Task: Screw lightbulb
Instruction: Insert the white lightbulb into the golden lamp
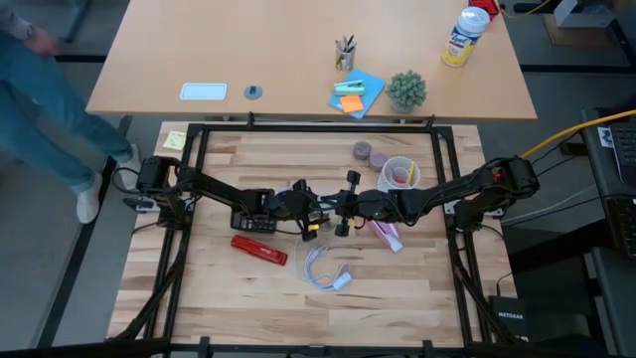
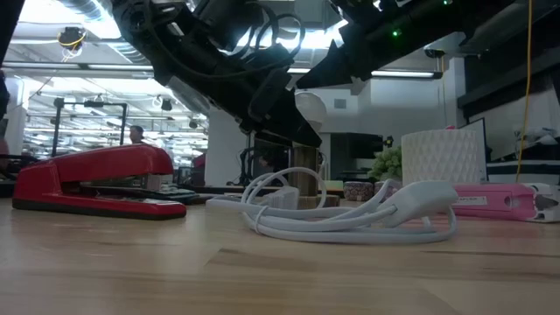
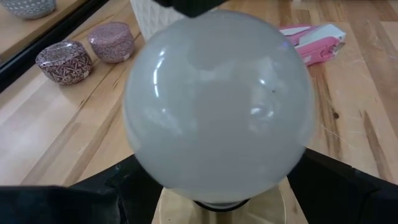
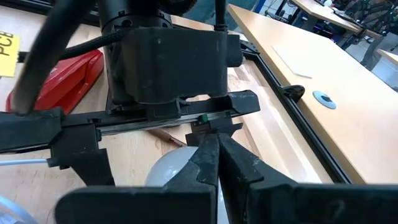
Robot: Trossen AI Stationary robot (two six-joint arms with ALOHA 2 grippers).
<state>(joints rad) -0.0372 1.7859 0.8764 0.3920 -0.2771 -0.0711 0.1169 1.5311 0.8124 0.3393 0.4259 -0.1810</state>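
A: What sits closest to the lens?

B: In the left wrist view the lightbulb [image 3: 217, 106] fills the middle of the picture, a frosted white globe standing upright on a pale wooden base [image 3: 217, 208]. In the low view, the nearest thing is the coiled white cable [image 2: 350, 214] on the table [image 1: 219, 298].

A: Let's place everything from the bulb, then. Where is it on the table?

B: Near the middle, between the two arms. From above it is mostly hidden under them.

A: And the left gripper [image 1: 320, 211]?

B: Its fingers are spread most of the way, one on each side of the bulb's globe. I cannot tell whether the pads actually touch the glass.

A: The right gripper [image 1: 350, 206]?

B: Its fingers [image 4: 214, 162] are pressed together with nothing between them. The tips sit just above the bulb's top, facing the left gripper.

A: What else lies around the bulb?

B: A red stapler [image 1: 259, 249] on the left arm's side, nearer the front edge. The white cable lies just in front of the bulb. A pink and white object [image 1: 388, 235] lies on the right arm's side. Behind the bulb stands a white ribbed cup [image 1: 399, 175], with two small patterned tins [image 1: 368, 154] beside it. A black calculator [image 1: 253, 221] lies under the left arm.
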